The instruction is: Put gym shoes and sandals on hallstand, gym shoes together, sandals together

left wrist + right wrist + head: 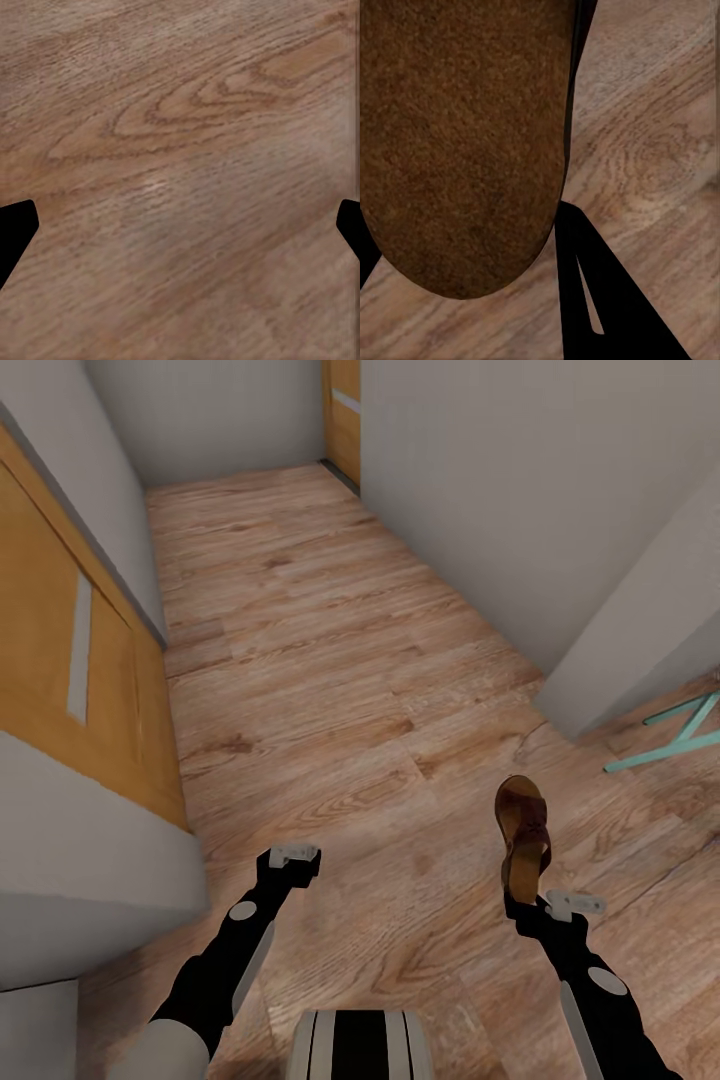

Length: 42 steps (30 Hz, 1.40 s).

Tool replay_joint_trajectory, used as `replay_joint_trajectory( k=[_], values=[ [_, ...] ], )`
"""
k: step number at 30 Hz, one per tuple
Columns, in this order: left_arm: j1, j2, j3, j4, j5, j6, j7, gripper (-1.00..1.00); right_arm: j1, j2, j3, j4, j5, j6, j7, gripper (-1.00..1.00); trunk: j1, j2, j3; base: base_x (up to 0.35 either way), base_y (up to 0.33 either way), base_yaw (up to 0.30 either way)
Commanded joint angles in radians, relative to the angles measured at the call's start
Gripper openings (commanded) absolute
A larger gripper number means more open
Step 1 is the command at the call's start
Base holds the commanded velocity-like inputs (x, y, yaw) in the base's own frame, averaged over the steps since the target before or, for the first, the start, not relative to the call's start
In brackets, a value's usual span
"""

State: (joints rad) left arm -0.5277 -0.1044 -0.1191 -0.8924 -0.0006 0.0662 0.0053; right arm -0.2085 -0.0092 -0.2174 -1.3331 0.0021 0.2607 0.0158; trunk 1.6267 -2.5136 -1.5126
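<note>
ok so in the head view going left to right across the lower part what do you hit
orange door → left gripper, open over the corridor floor → sandal held up by the right gripper → teal legs at the right edge

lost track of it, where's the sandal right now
In the head view the sandal is held in the right gripper, above the floor, at lower right.

1. One reddish-brown strap sandal [524, 838] with a tan sole is standing on end, gripped at its lower end by the right hand [528, 905].
2. It is hanging above the wood-grain corridor floor [320, 660].
</note>
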Motion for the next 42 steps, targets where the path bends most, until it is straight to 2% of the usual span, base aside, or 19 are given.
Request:
replay_joint_trajectory(
  k=[1, 33, 42],
  values=[
    [0.000, 0.000, -0.001, -0.002, 0.000, 0.006, 0.001, 1.00, 0.000, 0.000, 0.000, -0.001, -0.003, 0.007, 0.000, -1.00, -0.001, 0.000, 0.005, 0.000, 0.000, 0.000],
    [0.000, -0.001, -0.004, -0.003, -0.001, 0.009, 0.002, 1.00, -0.004, 0.001, 0.000, 0.000, -0.002, 0.006, 0.000, -1.00, -0.015, 0.008, 0.181, 0.000, 0.000, 0.000],
    [0.000, -0.001, -0.004, -0.003, 0.000, 0.032, 0.002, 1.00, -0.005, 0.002, 0.000, 0.000, -0.002, 0.006, 0.000, -1.00, -0.019, 0.010, 0.231, 0.000, 0.000, 0.000]
  ],
)
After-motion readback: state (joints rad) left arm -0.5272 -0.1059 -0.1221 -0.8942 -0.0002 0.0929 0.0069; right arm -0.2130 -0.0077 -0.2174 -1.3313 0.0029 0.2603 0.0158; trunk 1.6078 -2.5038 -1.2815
